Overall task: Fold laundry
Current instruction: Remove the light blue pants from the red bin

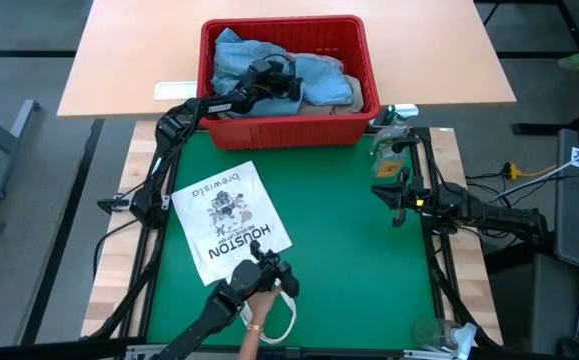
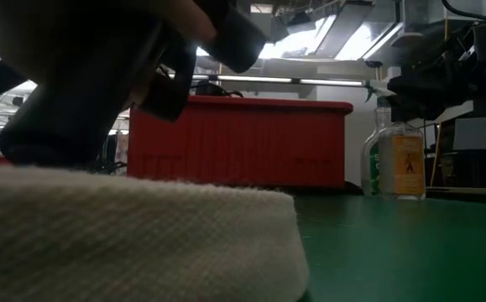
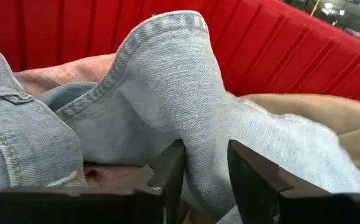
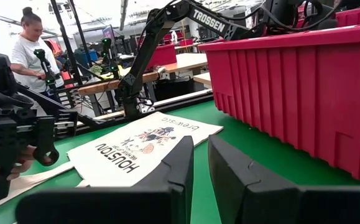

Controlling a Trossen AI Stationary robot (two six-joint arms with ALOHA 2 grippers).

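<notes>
Evidently reaching into the red basket (image 1: 287, 118) to pull out laundry, the left gripper (image 3: 204, 180) pinches the jeans (image 3: 186, 106) while the right gripper (image 4: 199, 165), jaws slightly apart and empty, waits above the desk (image 1: 349, 240).

Jeans (image 1: 314, 72) in basket (image 1: 287, 126), probably atop shirt (image 3: 61, 71).

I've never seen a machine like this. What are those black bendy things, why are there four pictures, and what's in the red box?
They are two robot arms with pinching fingers. One picture looks down from above, one looks level along the table, and two come from cameras on the arms' wrists. The left gripper reaches into the red basket and pinches a fold of light blue jeans. The right gripper waits above the green table, holding nothing. A white printed tote bag lies on the table.
</notes>
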